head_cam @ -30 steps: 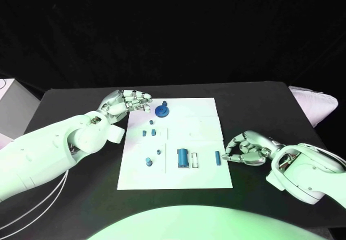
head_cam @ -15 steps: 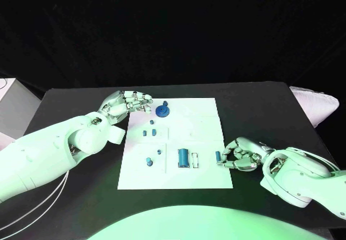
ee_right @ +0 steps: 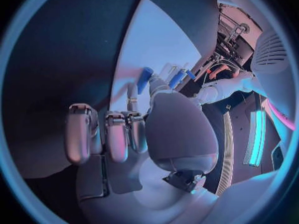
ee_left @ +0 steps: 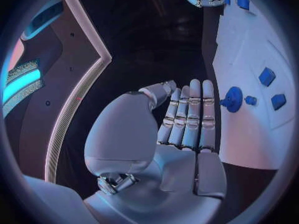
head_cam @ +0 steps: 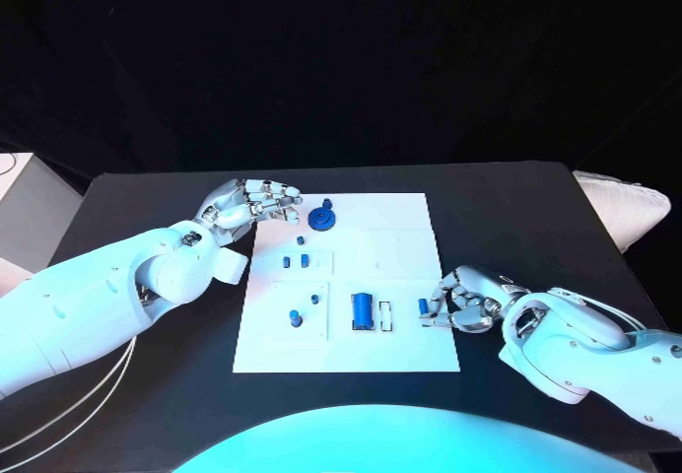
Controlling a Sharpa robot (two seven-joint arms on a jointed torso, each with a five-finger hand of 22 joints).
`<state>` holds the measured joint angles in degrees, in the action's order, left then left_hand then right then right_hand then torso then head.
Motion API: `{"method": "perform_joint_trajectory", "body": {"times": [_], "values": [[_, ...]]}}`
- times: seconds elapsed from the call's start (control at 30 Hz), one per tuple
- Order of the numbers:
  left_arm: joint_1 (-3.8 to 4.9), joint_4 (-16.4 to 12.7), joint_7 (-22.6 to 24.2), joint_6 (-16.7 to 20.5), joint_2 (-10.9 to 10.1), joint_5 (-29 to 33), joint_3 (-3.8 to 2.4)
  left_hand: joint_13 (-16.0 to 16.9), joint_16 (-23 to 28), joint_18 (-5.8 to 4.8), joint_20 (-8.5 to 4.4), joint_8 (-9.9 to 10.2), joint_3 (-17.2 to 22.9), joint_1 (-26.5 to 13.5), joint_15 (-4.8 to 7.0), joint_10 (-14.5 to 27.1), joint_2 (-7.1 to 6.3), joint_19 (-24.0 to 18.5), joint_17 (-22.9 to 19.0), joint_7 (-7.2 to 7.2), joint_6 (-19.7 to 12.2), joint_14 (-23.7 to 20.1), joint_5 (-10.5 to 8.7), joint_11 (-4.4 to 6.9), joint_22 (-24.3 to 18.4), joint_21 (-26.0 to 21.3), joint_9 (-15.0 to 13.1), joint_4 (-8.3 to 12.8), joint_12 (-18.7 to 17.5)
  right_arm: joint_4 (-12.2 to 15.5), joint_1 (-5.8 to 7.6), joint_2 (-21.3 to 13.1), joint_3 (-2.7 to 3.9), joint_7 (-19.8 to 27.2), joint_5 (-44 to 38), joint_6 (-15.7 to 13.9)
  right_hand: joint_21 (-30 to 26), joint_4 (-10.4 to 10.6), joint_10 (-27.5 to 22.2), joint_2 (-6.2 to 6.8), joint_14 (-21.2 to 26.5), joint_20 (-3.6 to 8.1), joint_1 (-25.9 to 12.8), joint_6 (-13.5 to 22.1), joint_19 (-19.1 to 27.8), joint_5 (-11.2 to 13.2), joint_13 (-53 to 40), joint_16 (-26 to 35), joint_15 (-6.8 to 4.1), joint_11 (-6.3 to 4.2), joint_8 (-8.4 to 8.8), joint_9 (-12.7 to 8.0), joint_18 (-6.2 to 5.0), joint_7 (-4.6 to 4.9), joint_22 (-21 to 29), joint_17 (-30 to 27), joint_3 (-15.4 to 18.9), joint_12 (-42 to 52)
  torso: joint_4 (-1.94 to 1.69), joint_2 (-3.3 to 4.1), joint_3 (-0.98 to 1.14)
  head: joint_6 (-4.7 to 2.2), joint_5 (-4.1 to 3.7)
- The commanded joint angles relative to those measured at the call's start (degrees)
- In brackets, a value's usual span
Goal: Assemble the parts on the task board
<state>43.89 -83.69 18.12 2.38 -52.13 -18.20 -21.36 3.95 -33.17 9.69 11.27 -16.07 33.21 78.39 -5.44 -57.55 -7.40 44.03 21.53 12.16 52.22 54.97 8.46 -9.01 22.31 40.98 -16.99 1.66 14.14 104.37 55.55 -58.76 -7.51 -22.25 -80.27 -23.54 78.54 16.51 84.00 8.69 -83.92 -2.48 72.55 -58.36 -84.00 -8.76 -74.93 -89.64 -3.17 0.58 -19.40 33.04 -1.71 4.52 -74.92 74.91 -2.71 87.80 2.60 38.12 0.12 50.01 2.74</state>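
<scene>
From the head camera, one white task board [head_cam: 373,258] lies in the middle of the black table [head_cam: 526,212]. I count about seven small blue parts on it. The round gear part [head_cam: 322,216] sits at the board's far corner. The left hand [head_cam: 256,203] hovers just beside that corner, fingers nearly straight, holding nothing. The right hand [head_cam: 462,299] hovers at the board's near right edge, hiding one small blue part [head_cam: 425,308] partly; I cannot tell if it grips it.

From the left wrist, the left hand's fingers [ee_left: 190,115] lie together, near the gear.

From the right wrist, the fingers [ee_right: 116,134] curl over the board; their tips are in view.
</scene>
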Motion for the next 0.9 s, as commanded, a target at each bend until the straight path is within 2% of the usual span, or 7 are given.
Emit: {"method": "perform_joint_trajectory", "body": {"times": [0.03, 0.1, 0.2, 0.37, 0.53, 0.8, 0.9], "values": [[-0.05, -0.12, 0.76, -0.61, 0.0, 0.21, -0.03, 0.01, -0.39, 0.65, -0.04, -0.35, 0.18, -0.04, -0.21, 0.46, 0.53, 0.26, 0.07, 0.06, -0.18, -0.37, 0.14, -0.02, -0.05, -0.26, -0.05, -0.22, 0.36, -0.7, -0.69, 0.63, -0.47, -4.01, -3.8, 1.53, 0.45, -0.19, 4.71, 0.16, -5.94, 0.23, 1.86, -0.48, -4.45, 0.4, -13.63, -0.01, -0.44, -0.34, 0.42, -5.42, -0.11, 0.11, -12.62, 14.56, -0.77, -0.07, 0.04, -0.02, -0.05, -0.01, 0.01], [-0.07, -0.12, 0.74, -0.6, -0.03, 0.21, -0.03, 0.01, -0.4, 0.65, -0.04, -0.37, 0.2, -0.06, -0.21, 0.47, 0.56, 0.27, 0.07, 0.06, -0.2, -0.37, 0.15, -0.02, -0.06, -0.28, -0.05, -0.24, 0.38, -0.92, -0.72, 1.07, -0.47, -4.37, -4.68, 2.5, 0.54, -1.16, 4.63, 0.78, -5.94, 0.27, 5.25, -0.53, -4.46, -0.42, -13.56, -0.01, -0.5, -0.4, 0.66, -5.84, -0.1, 0.07, -12.64, 14.57, -1.7, -0.21, 0.06, -0.03, -0.06, -0.01, 0.06], [-0.08, -0.08, 0.73, -0.59, -0.07, 0.21, -0.03, 0.01, -0.4, 0.65, -0.04, -0.37, 0.2, -0.06, -0.21, 0.47, 0.56, 0.27, 0.07, 0.06, -0.2, -0.37, 0.15, -0.02, -0.06, -0.28, -0.05, -0.24, 0.38, -1.2, -0.75, 1.61, -0.48, -4.94, -6.28, 4.19, 0.51, -1.99, 4.48, 1.85, -5.95, 0.28, 9.46, -0.79, -4.44, 0.67, -13.42, -0.02, -0.44, -0.31, 1.17, -6.65, -0.09, 0.2, -12.64, 14.59, -4.37, -0.46, 0.1, -0.03, -0.02, -0.01, 0.09], [-0.09, -0.06, 0.73, -0.59, -0.12, 0.22, -0.03, 0.01, -0.4, 0.66, -0.05, -0.39, 0.23, -0.05, -0.2, 0.47, 0.6, 0.27, 0.07, 0.06, -0.21, -0.37, 0.16, -0.02, -0.07, -0.28, -0.06, -0.25, 0.39, -1.49, -0.79, 2.42, -0.5, -5.79, -9.43, 7.01, 0.3, -2.06, 4.17, 3.05, -5.92, 0.14, 11.29, -0.83, -4.39, -0.09, -13.13, 0.04, -0.24, -0.08, 1.72, -7.41, -0.11, 0.47, -12.6, 14.5, -5.99, -0.96, 0.1, -0.07, -0.03, -0.01, 0.14], [-0.11, -0.09, 0.71, -0.65, -0.15, 0.22, -0.03, 0.0, -0.4, 0.66, -0.05, -0.4, 0.26, -0.02, -0.19, 0.48, 0.63, 0.28, 0.06, 0.05, -0.22, -0.37, 0.17, -0.01, -0.07, -0.29, -0.06, -0.24, 0.39, -1.57, -0.88, 3.05, -0.53, -6.64, -11.65, 7.98, 0.42, -1.76, 4.08, 3.84, -5.93, 0.05, 13.04, -1.53, -4.4, -5.05, -13.08, 0.03, -0.16, 0.01, 2.22, -8.51, -0.09, 0.59, -12.64, 14.53, -9.69, -1.09, 0.1, -0.05, 0.03, -0.01, 0.05], [-0.12, -0.13, 0.7, -0.63, -0.19, 0.22, -0.03, 0.0, -0.4, 0.66, -0.05, -0.4, 0.26, -0.02, -0.19, 0.48, 0.63, 0.28, 0.06, 0.05, -0.22, -0.37, 0.17, -0.01, -0.07, -0.29, -0.06, -0.24, 0.39, -1.29, -0.9, 3.37, -0.54, -6.72, -12.39, 6.89, 0.59, -0.86, 4.16, 4.29, -5.97, 0.08, 12.13, -2.07, -4.44, -8.29, -13.16, -0.07, -0.23, -0.1, 2.31, -9.05, -0.07, 0.49, -12.68, 14.67, -12.46, -0.97, 0.12, 0.03, 0.04, -0.01, 0.05], [-0.12, -0.14, 0.71, -0.63, -0.18, 0.22, -0.03, 0.0, -0.4, 0.66, -0.05, -0.4, 0.26, -0.02, -0.19, 0.48, 0.63, 0.28, 0.06, 0.05, -0.22, -0.37, 0.17, -0.01, -0.07, -0.29, -0.06, -0.24, 0.39, -0.88, -0.91, 3.33, -0.54, -6.29, -12.25, 6.02, 0.95, -0.97, 4.25, 4.02, -6.0, 0.22, 12.05, -2.43, -4.51, -12.65, -13.25, -0.15, -0.39, -0.28, 2.16, -9.2, -0.01, 0.32, -12.76, 14.8, -15.48, -0.83, 0.12, 0.01, 0.05, -0.01, 0.1]]}}
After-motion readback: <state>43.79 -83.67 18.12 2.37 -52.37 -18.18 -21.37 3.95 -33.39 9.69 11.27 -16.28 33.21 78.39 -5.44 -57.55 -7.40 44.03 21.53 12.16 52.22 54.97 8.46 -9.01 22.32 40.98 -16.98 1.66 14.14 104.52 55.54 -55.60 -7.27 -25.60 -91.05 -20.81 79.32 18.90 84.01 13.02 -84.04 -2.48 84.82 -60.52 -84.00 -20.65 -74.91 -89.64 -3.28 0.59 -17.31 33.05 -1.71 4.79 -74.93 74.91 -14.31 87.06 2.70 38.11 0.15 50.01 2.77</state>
